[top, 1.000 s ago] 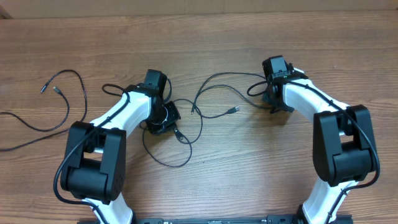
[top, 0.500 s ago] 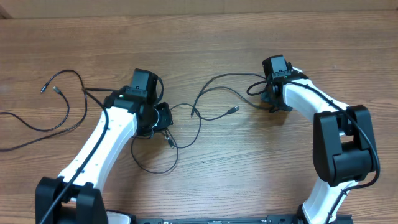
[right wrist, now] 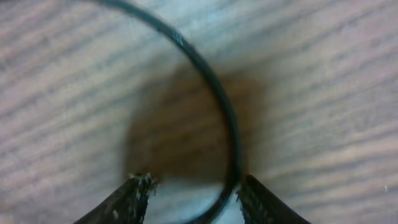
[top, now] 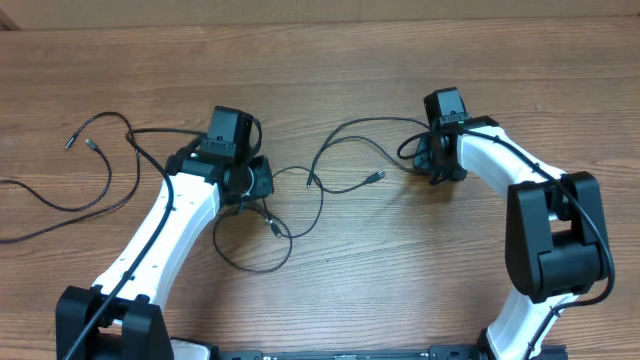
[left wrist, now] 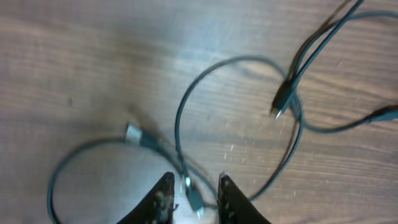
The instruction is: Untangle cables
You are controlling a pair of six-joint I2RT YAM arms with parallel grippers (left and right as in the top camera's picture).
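Note:
Several thin black cables lie on the wooden table. One tangled cable [top: 322, 195] loops between the arms, with silver plug tips [top: 378, 176] near the middle. My left gripper [top: 262, 203] hovers over its lower loop. In the left wrist view that gripper [left wrist: 194, 186] stands slightly open, and a cable plug [left wrist: 193, 200] lies loose between the fingertips. Further along are a loop [left wrist: 179, 112] and another plug [left wrist: 281, 104]. My right gripper [top: 432, 168] is low over the cable's right end. Seen from its wrist, the right gripper [right wrist: 194, 186] is open, and the cable [right wrist: 211, 81] curves past the right finger [right wrist: 255, 196].
Another black cable [top: 100, 195] sprawls at the far left, its two plug tips [top: 80, 141] near the back. The arms' own thicker black wires run along the white links. The table's far edge [top: 320, 22] runs along the top.
My left arm swung left and back, dragging the cable's lower loop with it, then its jaws parted off the cable. The right gripper's jaws opened wider as it moved slightly left.

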